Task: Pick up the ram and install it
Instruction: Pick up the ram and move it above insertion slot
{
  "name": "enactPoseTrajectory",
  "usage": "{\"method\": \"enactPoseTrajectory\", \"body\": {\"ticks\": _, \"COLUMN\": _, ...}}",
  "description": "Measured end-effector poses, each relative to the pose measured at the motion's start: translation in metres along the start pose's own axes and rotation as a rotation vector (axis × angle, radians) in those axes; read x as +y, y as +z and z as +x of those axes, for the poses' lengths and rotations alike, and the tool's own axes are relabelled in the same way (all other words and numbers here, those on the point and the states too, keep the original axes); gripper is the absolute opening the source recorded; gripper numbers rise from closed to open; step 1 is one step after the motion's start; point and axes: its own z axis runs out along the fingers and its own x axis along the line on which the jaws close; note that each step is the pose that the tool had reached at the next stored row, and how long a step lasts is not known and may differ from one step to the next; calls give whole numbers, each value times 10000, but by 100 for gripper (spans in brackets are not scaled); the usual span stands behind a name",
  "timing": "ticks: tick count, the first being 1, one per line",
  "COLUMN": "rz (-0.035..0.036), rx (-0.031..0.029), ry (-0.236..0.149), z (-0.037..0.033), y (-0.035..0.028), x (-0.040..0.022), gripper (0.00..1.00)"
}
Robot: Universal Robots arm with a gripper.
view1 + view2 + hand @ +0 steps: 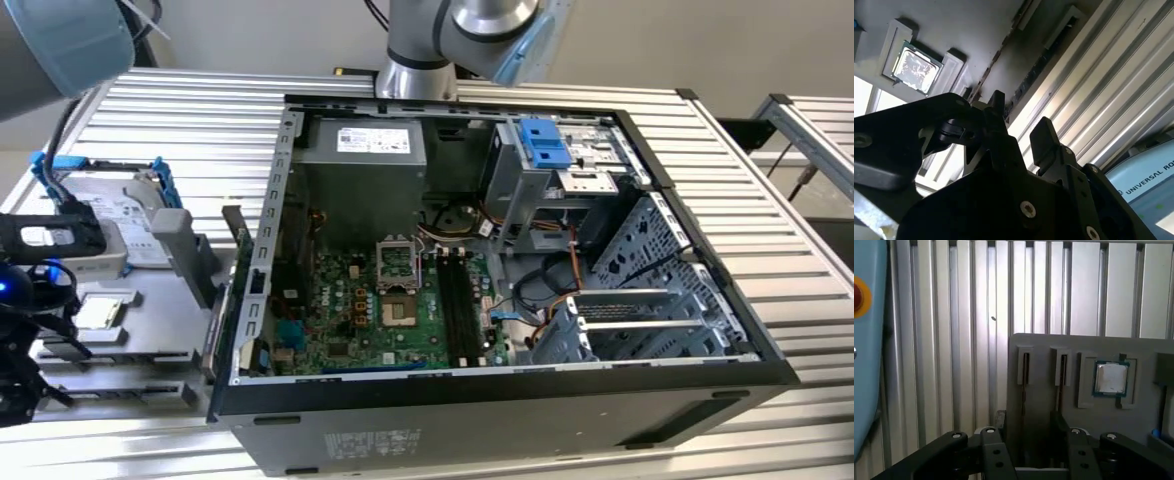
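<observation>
Two ram sticks stand on edge in the slots of a grey holder (1044, 347). I see them as thin dark strips, one ram (1024, 374) next to the other (1061, 374), and again as the ram's edge (988, 75) in the second wrist view. My gripper (1034, 455) hovers open just over the holder's near end, its black fingers (991, 450) apart with nothing between them. The second wrist view shows the fingertips (999, 112) close to the sticks' ends. In the exterior view the gripper (24, 365) is at the far left, away from the motherboard's black slots (457, 300).
A small square silver chip (1111, 377) sits in a recess of the holder beside the sticks. A silver hard drive in a blue frame (100, 215) lies behind it. The open computer case (667, 380) stands on the ribbed metal table (747, 160).
</observation>
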Motion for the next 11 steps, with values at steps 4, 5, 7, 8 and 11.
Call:
{"method": "enactPoseTrajectory", "body": {"ticks": 4, "rz": -22, "rx": 0, "ry": 1, "z": 8, "y": 73, "x": 0, "gripper": 100}}
{"method": "enactPoseTrajectory", "body": {"ticks": 5, "rz": -31, "rx": 0, "ry": 1, "z": 12, "y": 91, "x": 0, "gripper": 100}}
{"method": "enactPoseTrajectory", "body": {"ticks": 7, "rz": -52, "rx": 3, "ry": 1, "z": 23, "y": 124, "x": 0, "gripper": 100}}
{"method": "enactPoseTrajectory", "body": {"ticks": 8, "rz": -63, "rx": 3, "ry": 2, "z": 31, "y": 141, "x": 0, "gripper": 100}}
{"method": "enactPoseTrajectory", "body": {"ticks": 11, "rz": -90, "rx": 1, "ry": 4, "z": 50, "y": 193, "x": 0, "gripper": 100}}
